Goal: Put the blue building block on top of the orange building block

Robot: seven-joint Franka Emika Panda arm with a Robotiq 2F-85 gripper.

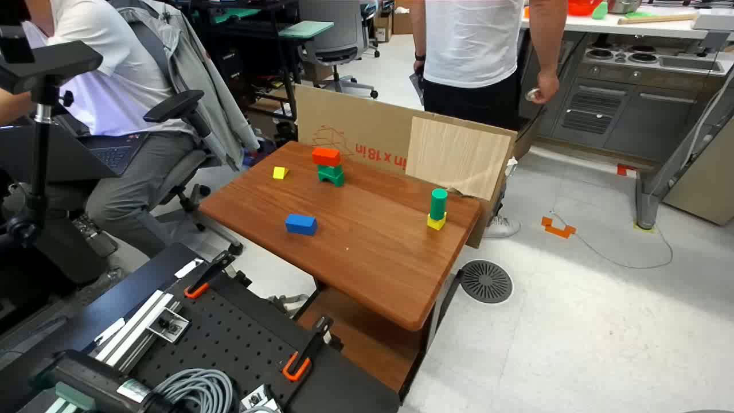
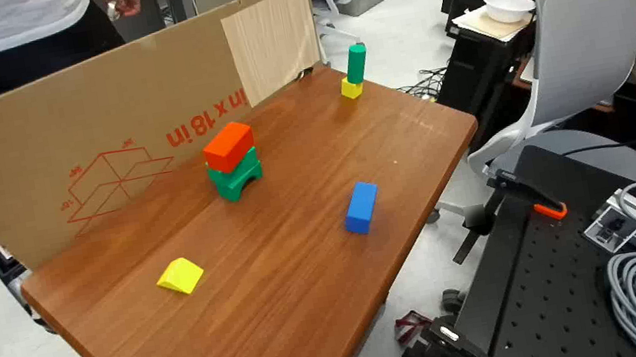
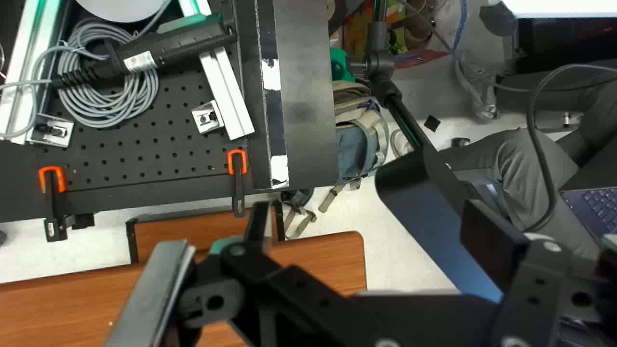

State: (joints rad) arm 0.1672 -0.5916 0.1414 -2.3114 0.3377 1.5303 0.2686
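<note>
The blue building block (image 1: 301,224) lies flat on the brown table, and it also shows in an exterior view (image 2: 361,207). The orange building block (image 1: 326,156) rests on top of stacked green pieces (image 1: 331,175), the lower one with an arch; the stack also shows in an exterior view, with the orange block (image 2: 229,147) over the green pieces (image 2: 238,175). My gripper (image 3: 378,236) shows only in the wrist view. Its fingers are wide apart with nothing between them. It is away from both blocks, and neither block shows in the wrist view.
A yellow block (image 2: 180,276) lies near the orange stack. A green cylinder (image 1: 438,203) stands on a yellow cube (image 1: 436,221) at a table end. A cardboard sheet (image 2: 92,139) stands along the table's edge (image 1: 252,166). A black perforated plate (image 1: 241,332) carries clamps and coiled cable.
</note>
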